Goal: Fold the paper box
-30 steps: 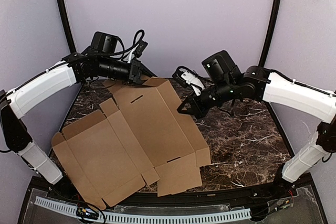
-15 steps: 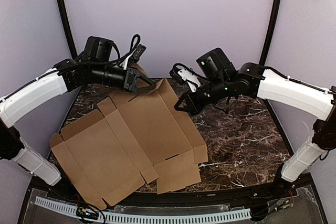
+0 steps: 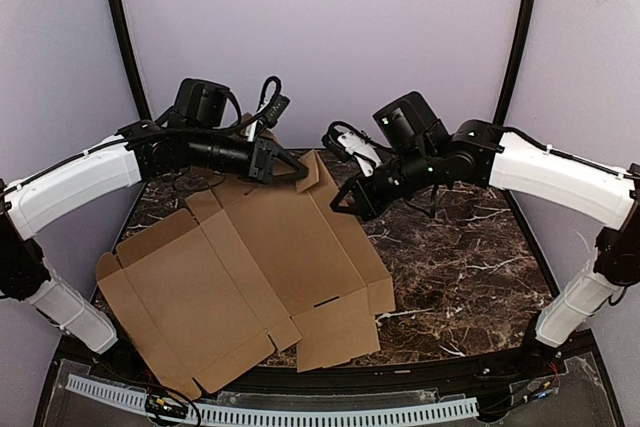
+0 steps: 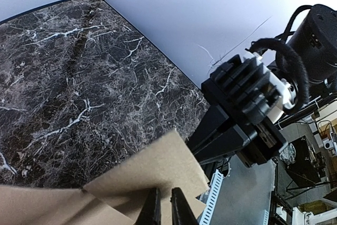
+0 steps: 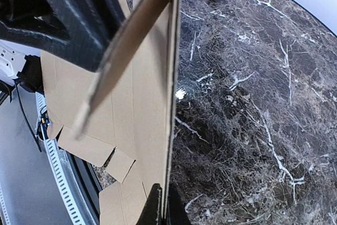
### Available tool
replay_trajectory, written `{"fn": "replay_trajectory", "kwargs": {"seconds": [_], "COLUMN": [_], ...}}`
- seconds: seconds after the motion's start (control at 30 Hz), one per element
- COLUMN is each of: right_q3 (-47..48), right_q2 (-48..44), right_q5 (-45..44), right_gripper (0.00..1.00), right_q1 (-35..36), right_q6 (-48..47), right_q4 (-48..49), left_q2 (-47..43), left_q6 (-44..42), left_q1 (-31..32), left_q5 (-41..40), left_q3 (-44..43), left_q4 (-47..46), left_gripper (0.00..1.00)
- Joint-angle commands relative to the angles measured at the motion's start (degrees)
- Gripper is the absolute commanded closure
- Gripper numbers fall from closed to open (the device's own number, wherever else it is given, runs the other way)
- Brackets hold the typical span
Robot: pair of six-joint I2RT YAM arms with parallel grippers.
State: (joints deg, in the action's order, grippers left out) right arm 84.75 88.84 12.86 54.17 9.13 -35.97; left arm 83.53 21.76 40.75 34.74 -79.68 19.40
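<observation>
Brown paper box point(image 3: 280, 247) — left tool point(image 3: 299, 170) rightward

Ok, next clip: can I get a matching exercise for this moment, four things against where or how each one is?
Things:
1. left gripper
2. right gripper
3. paper box
4. table

Places or states:
A. dark marble with white veins
B. clamped on the sheet's right-hand edge
C. brown cardboard, opened out, held up at a slant
D. clamped on a flap at the sheet's far end

Pairs: 1-D, 2-B, 3-C, 4-A
</observation>
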Motion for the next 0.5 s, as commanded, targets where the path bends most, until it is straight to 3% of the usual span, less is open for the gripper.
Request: {"fn": "replay_trajectory", "kwargs": {"seconds": [0.0, 0.47], "right_q3": [0.6, -0.1], "right_q2": [-0.4, -2.3], "right_q5": [1.9, -2.2], "right_gripper": [1.0, 1.0], "right_q1": [1.7, 2.5], "right_q6": [0.0, -0.4], "right_q4": [5.1, 4.1], "left_q2": [2.7, 3.1], "left_q6": [0.5, -0.5], "left_q1": [0.9, 1.2], "left_q5": [-0.9, -7.7], "left_q3": [-1.3, -2.9], "left_q4": [-1.6, -1.3], "left_gripper": [0.92, 0.95]}}
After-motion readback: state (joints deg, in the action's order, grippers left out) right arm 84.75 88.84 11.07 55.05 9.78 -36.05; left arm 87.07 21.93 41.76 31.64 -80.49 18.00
